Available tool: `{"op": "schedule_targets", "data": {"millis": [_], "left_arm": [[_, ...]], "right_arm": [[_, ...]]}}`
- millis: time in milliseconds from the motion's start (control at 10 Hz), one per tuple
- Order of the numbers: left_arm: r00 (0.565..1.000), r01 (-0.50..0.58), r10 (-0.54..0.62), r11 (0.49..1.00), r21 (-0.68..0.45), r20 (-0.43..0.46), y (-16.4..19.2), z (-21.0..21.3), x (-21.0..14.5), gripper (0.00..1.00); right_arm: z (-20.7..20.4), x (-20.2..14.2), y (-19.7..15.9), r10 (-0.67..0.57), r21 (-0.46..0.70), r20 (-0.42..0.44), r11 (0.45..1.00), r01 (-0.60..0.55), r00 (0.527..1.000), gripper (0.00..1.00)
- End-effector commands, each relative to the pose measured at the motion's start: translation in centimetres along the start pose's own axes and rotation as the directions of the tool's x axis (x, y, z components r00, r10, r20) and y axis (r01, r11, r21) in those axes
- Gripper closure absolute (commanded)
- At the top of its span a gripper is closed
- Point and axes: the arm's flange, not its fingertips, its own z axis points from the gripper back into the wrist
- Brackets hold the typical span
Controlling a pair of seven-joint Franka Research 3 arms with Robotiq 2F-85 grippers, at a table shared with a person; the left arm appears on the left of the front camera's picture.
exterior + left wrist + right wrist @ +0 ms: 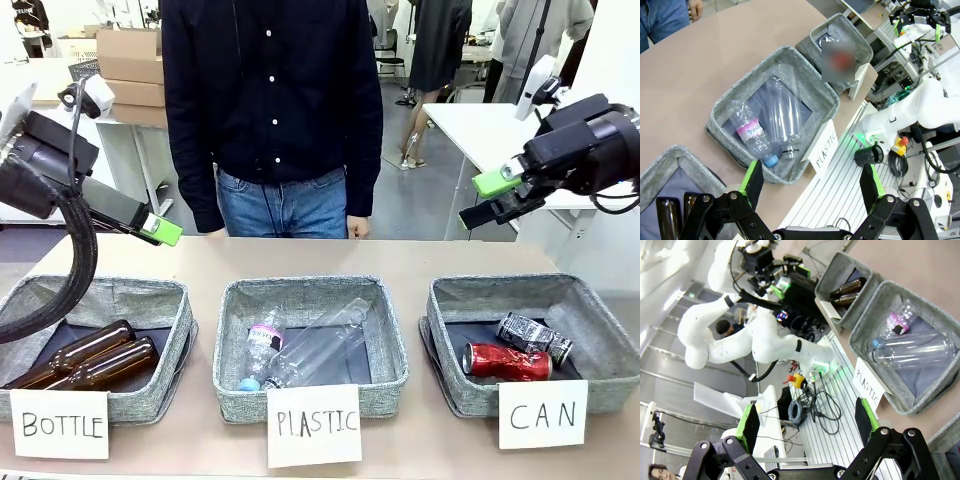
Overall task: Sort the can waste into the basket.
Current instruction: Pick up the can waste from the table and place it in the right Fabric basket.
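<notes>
Bottle basket [150,300] and plastic basket [390,340] sit left of the can basket [600,330] along the table's [200,255] near edge. Red can [507,362] and black can [535,337] lie inside it, long axes roughly left-right. Left gripper [160,228] and right gripper [492,198] hover with jaws spread, holding nothing.

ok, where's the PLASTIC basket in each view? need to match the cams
Front view: PLASTIC basket bottom centre, between the other two baskets.
Left wrist view: mid-frame, above the left gripper, card at its lower right.
Right wrist view: right edge, tilted, card at its lower left.
Shared landmark: the hand-lettered PLASTIC card.
</notes>
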Motion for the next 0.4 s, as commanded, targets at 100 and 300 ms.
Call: {"op": "schedule_targets", "data": {"millis": [100,300], "left_arm": [[1.000,-0.002,0.002,1.000,-0.007,0.018,0.17,0.10,0.24,0.00],[1.000,-0.002,0.002,1.000,-0.007,0.018,0.17,0.10,0.24,0.00]], "right_arm": [[0.29,0.11,-0.10,0.026,-0.001,-0.008,1.000,-0.026,1.000,0.00],[0.29,0.11,-0.10,0.026,-0.001,-0.008,1.000,-0.026,1.000,0.00]]}}
